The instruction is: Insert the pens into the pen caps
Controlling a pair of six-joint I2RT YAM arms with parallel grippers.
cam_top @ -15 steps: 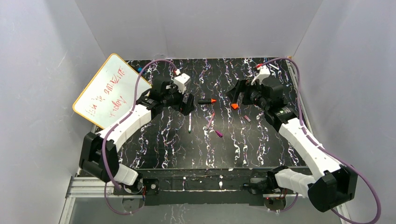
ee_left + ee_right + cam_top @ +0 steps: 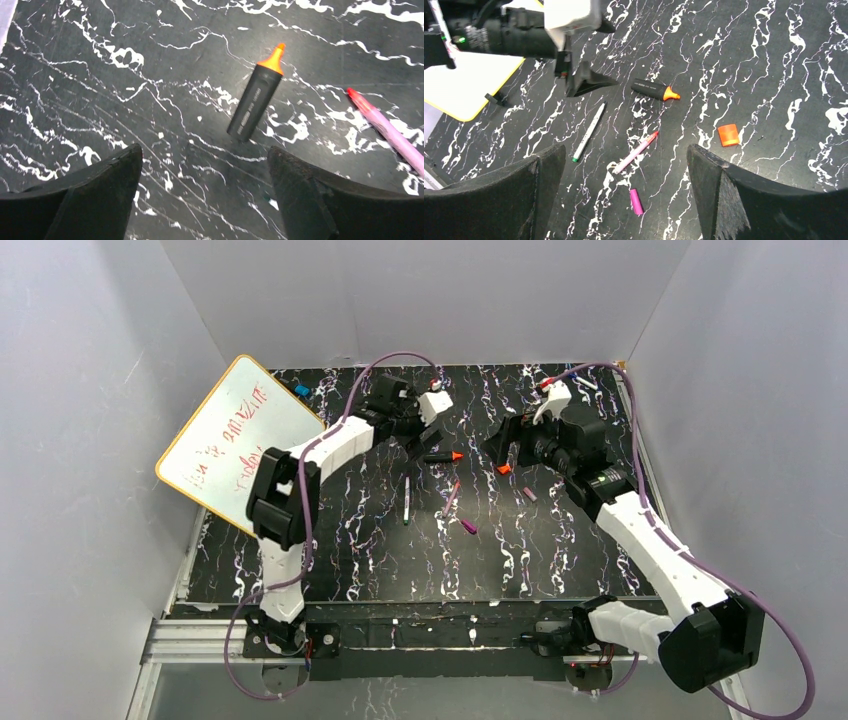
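The black pen with orange tip [image 2: 443,456] lies mid-table; it also shows in the left wrist view [image 2: 255,100] and the right wrist view [image 2: 655,90]. The pink pen [image 2: 451,497] and the whitish pen with green tip [image 2: 407,500] lie nearer. The orange cap [image 2: 503,468], magenta cap [image 2: 468,527] and dark purple cap [image 2: 529,494] lie loose on the table. My left gripper [image 2: 418,443] is open and empty, just left of the black pen's rear end. My right gripper [image 2: 497,445] is open and empty above the orange cap [image 2: 728,135].
A yellow-framed whiteboard [image 2: 240,440] leans at the back left, with a small blue object [image 2: 300,390] behind it. Grey walls enclose the table on three sides. Small items lie at the back right corner [image 2: 585,383].
My left arm has stretched out toward the back, and its gripper has moved right, close to the black pen. The right arm has barely moved. The pens and caps lie as before.
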